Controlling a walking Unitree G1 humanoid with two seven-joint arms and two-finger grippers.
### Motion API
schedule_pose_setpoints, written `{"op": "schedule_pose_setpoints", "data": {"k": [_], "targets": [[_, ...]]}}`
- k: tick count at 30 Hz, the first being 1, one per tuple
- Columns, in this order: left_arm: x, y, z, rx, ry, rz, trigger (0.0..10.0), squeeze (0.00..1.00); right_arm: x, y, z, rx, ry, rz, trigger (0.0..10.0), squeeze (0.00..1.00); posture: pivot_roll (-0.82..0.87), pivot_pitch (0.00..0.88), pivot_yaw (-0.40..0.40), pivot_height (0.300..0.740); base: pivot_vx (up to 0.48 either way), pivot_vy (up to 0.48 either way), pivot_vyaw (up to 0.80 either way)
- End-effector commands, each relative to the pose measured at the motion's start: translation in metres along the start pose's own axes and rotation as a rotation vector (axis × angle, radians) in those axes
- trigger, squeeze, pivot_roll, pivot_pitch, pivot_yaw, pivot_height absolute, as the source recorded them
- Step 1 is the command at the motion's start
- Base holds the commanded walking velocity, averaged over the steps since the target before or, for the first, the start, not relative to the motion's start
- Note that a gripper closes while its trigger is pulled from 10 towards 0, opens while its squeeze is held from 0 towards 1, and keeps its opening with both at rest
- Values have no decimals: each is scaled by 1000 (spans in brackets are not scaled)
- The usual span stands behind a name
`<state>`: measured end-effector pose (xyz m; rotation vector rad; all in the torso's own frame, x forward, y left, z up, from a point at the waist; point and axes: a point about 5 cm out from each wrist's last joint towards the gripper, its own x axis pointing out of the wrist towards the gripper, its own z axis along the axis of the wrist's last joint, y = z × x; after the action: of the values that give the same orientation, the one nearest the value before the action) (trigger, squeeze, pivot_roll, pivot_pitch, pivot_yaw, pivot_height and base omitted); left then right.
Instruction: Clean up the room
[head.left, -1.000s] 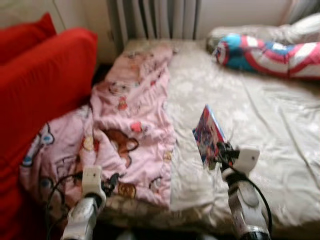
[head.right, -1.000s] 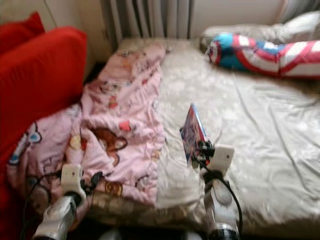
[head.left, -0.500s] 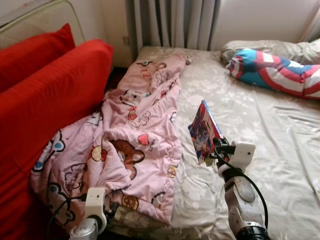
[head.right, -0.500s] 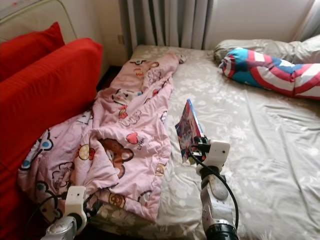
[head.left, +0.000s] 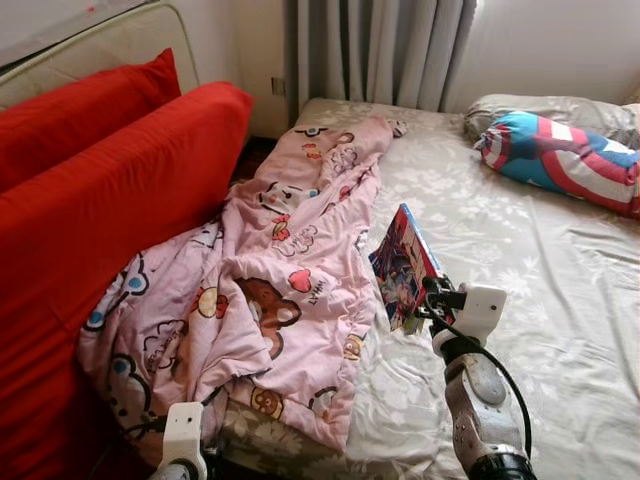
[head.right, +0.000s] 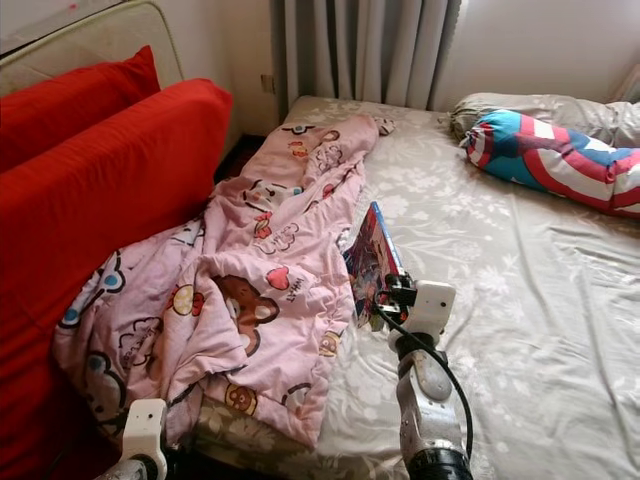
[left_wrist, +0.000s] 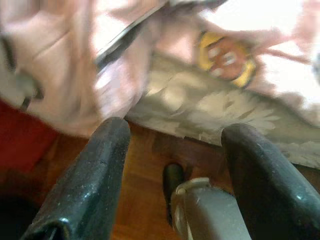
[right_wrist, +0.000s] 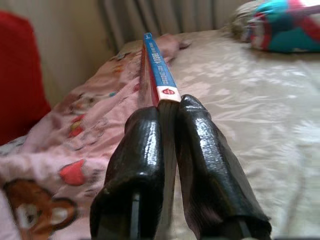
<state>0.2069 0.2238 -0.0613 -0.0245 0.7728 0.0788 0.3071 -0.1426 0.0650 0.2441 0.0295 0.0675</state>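
The right gripper (right_wrist: 167, 112) is pinching a thin book (head.left: 405, 265) between its two black fingers (right_wrist: 142, 150), which are pressing flat against both covers near the lower corner; the blue spine is running away from the fingers in the right wrist view; in the left eye view the book is standing upright on edge in the centre of the frame, colourful cover facing left, held above the bed (head.left: 560, 260) just beside the right edge of the pink blanket (head.left: 280, 290); the silver right arm is rising from the bottom of the frame, right of centre, with a black cable looping along it; the left gripper (left_wrist: 172, 165) is hanging low at the bottom left of the frame, its fingers (left_wrist: 95, 170) standing apart around nothing, over wooden floor (left_wrist: 145, 200) at the foot of the bed, with the blanket's hem above it in the left wrist view; the pink blanket, printed with bears and hearts, is sprawling in a crumpled strip from the lower left up toward the top centre; a red cushion (head.left: 110, 190) is filling the left side; a red, white and blue pillow (head.left: 560, 160) is lying at the upper right, well apart from the book; grey curtains (head.left: 390, 50) are hanging at the top centre
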Motion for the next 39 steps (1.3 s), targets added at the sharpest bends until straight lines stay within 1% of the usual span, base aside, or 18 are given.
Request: {"op": "schedule_pose_setpoints", "data": {"k": [1, 3, 9, 19, 27, 39], "targets": [[1, -9, -5, 6, 21, -19, 10000, 0, 0, -8, 6, -4, -29, -29, 10000, 0, -31, 37, -19, 731, 0, 0, -769], [1, -10, -5, 6, 23, -18, 10000, 0, 0, -8, 6, -4, -33, -31, 10000, 0, -29, 35, -20, 731, 0, 0, -384], [0, -9, -9, 7, 38, -17, 10000, 0, -1, -7, 5, -9, -38, -33, 10000, 0, -30, 30, -20, 731, 0, -480, 0], [-1, -10, -10, 12, 40, -21, 10000, 0, -1, -7, 4, -9, -35, -44, 10000, 0, -35, 18, -17, 731, 0, -480, 0], [-1, -10, -12, 16, 42, -25, 10000, 0, -1, -8, 4, -9, -37, -46, 10000, 0, -37, 10, -14, 731, 0, 0, 0], [0, -12, -8, 24, 27, -34, 10000, 0, 0, -10, 5, -14, -41, -60, 10000, 0, -38, 15, -11, 731, 0, -480, 0]]}}
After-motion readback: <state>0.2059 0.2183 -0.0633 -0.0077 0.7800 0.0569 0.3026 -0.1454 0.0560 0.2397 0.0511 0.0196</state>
